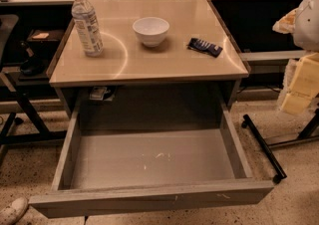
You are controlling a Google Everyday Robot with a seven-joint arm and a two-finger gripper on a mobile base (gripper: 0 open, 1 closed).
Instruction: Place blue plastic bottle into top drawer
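The blue plastic bottle point(86, 22) stands upright at the back left of the tan table top point(149, 62). It is clear, with a white cap and a whitish label. The top drawer point(149, 159) is pulled out wide below the table's front edge, and its grey scuffed bottom is bare. My gripper point(300, 87) hangs at the right edge of the view, beside the table and well away from the bottle and the drawer, with the white arm point(308, 17) above it. It holds nothing that I can see.
A white bowl point(150, 30) sits mid-table, right of the bottle. A small dark blue flat packet point(205, 47) lies at the right. A black wheeled frame point(264, 147) stands right of the drawer. A shoe point(12, 210) shows at the bottom left. Desks line the back.
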